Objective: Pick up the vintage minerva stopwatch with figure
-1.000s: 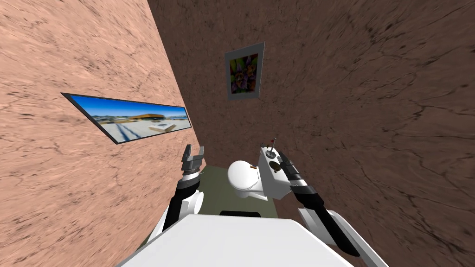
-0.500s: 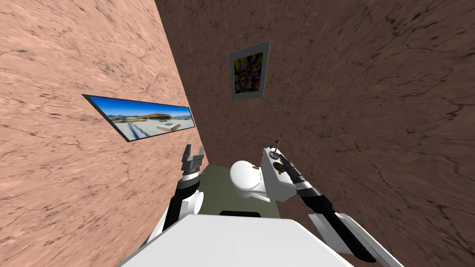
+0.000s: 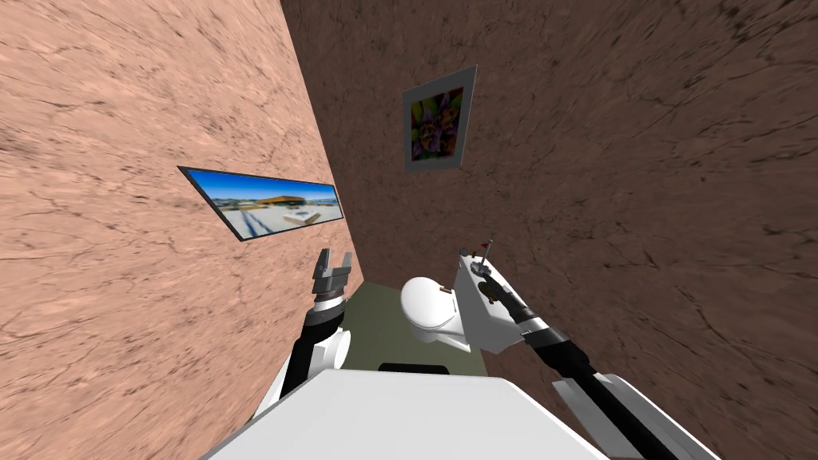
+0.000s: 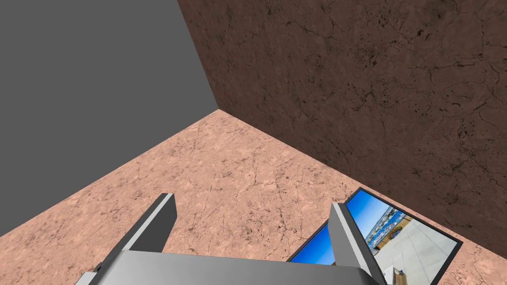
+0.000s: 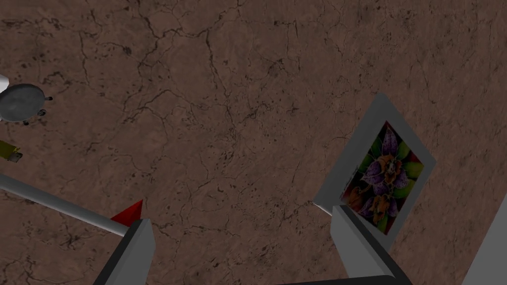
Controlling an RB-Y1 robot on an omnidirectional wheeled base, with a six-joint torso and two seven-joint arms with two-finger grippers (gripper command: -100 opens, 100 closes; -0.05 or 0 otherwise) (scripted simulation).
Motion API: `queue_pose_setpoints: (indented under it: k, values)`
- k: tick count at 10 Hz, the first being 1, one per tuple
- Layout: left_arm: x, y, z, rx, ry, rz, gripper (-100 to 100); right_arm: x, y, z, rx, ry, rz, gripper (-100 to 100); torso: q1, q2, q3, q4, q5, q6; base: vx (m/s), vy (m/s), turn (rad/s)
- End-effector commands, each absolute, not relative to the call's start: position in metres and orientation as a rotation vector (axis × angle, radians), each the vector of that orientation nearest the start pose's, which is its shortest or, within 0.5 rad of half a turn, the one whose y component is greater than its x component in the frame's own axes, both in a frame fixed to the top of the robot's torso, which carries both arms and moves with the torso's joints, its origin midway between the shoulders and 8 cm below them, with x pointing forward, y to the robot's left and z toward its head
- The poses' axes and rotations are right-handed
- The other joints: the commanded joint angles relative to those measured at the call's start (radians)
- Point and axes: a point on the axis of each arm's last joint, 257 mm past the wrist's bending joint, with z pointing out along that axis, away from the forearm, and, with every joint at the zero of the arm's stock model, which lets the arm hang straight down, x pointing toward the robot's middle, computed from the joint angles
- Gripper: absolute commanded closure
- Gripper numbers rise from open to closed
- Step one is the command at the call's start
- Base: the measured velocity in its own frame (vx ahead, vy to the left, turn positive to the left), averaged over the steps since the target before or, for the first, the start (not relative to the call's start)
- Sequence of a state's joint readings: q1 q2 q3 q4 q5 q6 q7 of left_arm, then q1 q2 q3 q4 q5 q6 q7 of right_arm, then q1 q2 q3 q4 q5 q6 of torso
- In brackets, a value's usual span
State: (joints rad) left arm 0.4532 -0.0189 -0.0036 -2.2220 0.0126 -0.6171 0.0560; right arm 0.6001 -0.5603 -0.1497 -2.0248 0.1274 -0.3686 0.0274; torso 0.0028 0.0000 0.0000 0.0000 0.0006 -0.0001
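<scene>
The stopwatch is a small grey round disc with little knobs, lying on the white toilet tank's lid. In the right wrist view the stopwatch lies well off to the side, beyond one finger. My right gripper reaches low over the lid just short of it. The right gripper is open and holds nothing; it points at the brown wall. My left gripper is raised beside the pink wall, and the left gripper is open and empty.
A thin grey rod with a red tip stands on the lid by the stopwatch, close to my right finger. A small olive-brown object lies there too. The white toilet bowl sits left of the tank. A brown wall runs close behind it.
My head has shifted, sliding the window and picture rightward in view. My right arm has shifted rightward and slightly back toward me in view. The left arm has stayed put.
</scene>
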Motion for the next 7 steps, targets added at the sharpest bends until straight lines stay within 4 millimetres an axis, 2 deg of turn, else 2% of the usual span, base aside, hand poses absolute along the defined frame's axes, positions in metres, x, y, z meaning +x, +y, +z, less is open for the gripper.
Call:
queue_pose_setpoints:
  k: [1,2,3,4,5,6,7]
  values:
    - [0.337,0.275,0.035,-0.616,0.501,-1.404,0,0.371,-0.361,-0.136,0.421,1.412,0.769,-100,0.000,0.000,0.000,0.000,0.000,0.000,0.000,0.038,0.051]
    - [0.337,0.275,0.035,-0.616,0.501,-1.404,0,0.367,-0.372,-0.147,0.395,1.460,0.718,-100,-0.001,0.000,0.000,0.000,0.000,0.000,0.006,0.045,0.111]
    - [0.337,0.275,0.035,-0.616,0.501,-1.404,0,0.368,-0.372,-0.146,0.381,1.469,0.715,-100,0.000,0.000,0.000,0.000,0.000,0.000,0.008,0.041,0.044]
    - [0.337,0.275,0.035,-0.616,0.501,-1.404,0,0.364,-0.384,-0.157,0.355,1.515,0.664,-100,0.000,0.000,0.000,0.000,0.000,0.000,0.006,0.053,0.098]
    - [0.337,0.275,0.035,-0.616,0.501,-1.404,0,0.365,-0.383,-0.156,0.339,1.525,0.660,-100,0.000,0.000,0.000,0.000,0.000,0.000,0.006,0.042,0.045]
    - [0.337,0.275,0.035,-0.616,0.501,-1.404,0,0.362,-0.395,-0.166,0.306,1.574,0.609,-100,0.000,0.000,0.000,0.000,0.000,0.000,0.011,0.051,0.087]
    - [0.337,0.275,0.035,-0.616,0.501,-1.404,0,0.362,-0.395,-0.166,0.295,1.580,0.606,-100,0.000,0.000,0.000,0.000,0.000,0.000,0.011,0.038,0.049]
